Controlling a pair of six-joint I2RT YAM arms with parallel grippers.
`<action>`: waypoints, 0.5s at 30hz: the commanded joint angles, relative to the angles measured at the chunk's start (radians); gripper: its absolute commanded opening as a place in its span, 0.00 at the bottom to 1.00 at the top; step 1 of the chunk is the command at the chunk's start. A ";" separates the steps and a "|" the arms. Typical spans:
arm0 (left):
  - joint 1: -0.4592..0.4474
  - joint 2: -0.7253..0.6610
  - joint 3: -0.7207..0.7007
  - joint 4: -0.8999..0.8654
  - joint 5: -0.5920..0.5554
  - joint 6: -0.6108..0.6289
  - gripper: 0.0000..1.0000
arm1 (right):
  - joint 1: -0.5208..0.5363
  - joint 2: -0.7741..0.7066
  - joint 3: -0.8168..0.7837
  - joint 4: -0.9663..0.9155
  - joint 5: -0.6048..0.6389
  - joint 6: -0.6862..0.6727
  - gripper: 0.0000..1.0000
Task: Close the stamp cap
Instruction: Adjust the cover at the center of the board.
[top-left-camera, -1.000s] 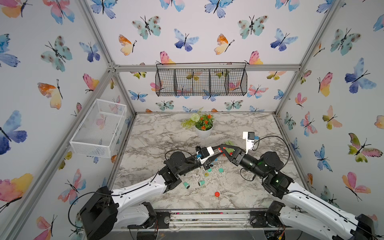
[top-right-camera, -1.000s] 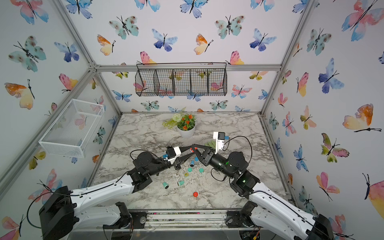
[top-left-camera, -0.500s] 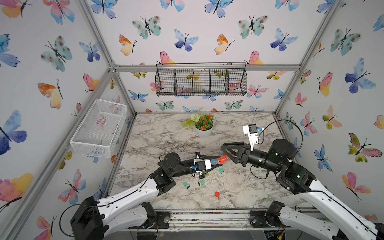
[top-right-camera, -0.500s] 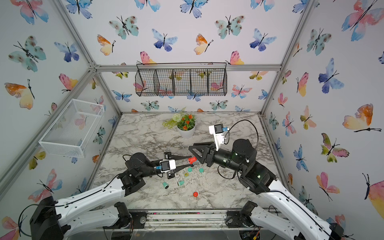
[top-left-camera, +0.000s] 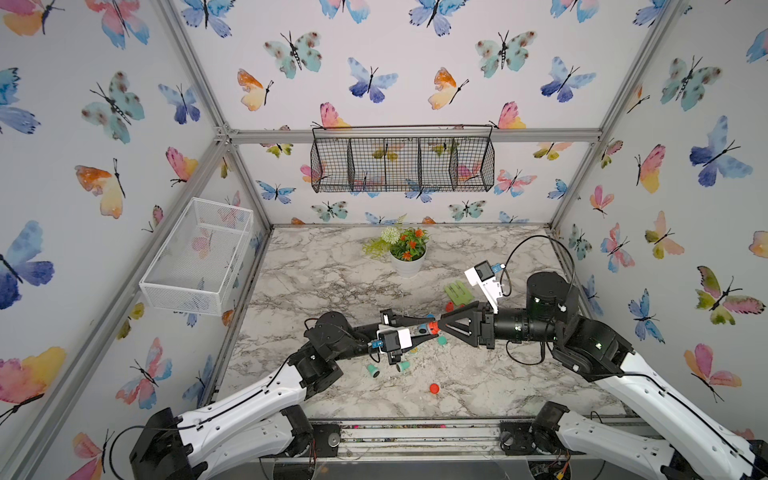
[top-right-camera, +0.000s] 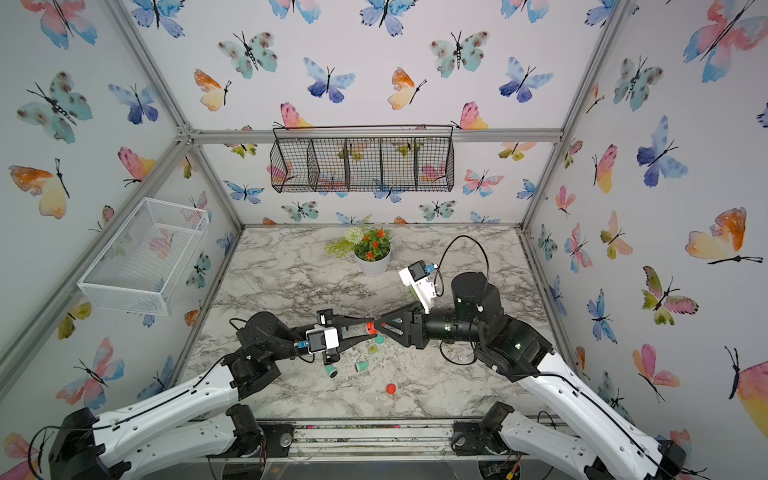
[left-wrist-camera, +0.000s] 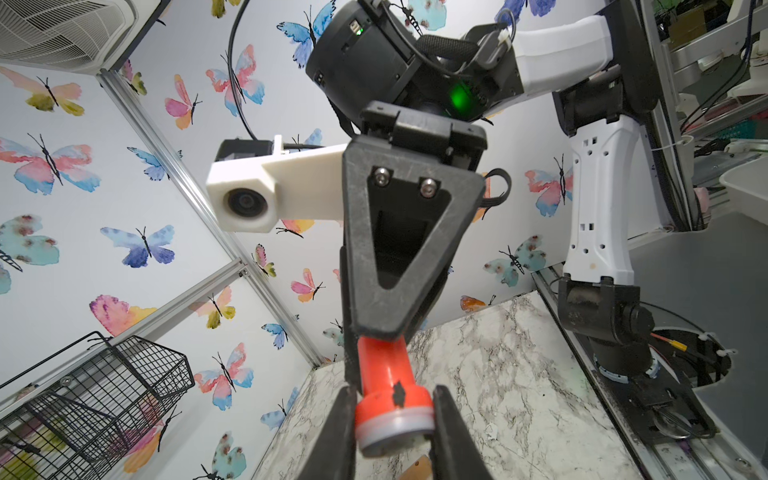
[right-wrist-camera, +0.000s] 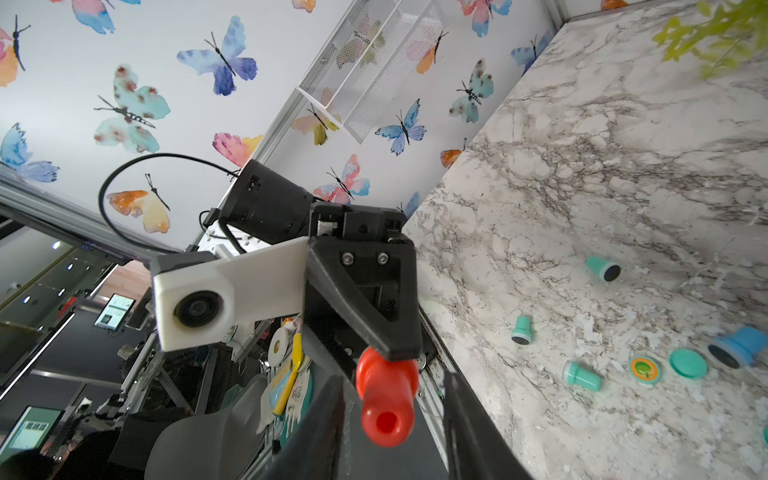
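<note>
Smooth red plastic stamp, flared round base clenched in left claw; hollow stem between parted right claw.

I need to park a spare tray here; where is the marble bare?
Free: the back-left stretch of the table, between its left edge, the back wall and the flower pot. Crowded: middle and front centre, where teal stamps and a small red piece lie near the held red stamp; a green toy sits right of centre.
</note>
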 joint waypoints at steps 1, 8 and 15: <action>-0.001 -0.016 0.005 -0.014 0.024 0.000 0.13 | -0.005 0.005 -0.008 0.019 -0.062 0.011 0.36; -0.001 -0.013 0.010 -0.016 0.027 0.002 0.12 | -0.005 0.029 -0.026 0.022 -0.058 0.014 0.36; -0.001 -0.011 0.012 -0.027 0.025 0.007 0.12 | -0.005 0.045 -0.030 0.043 -0.058 0.022 0.22</action>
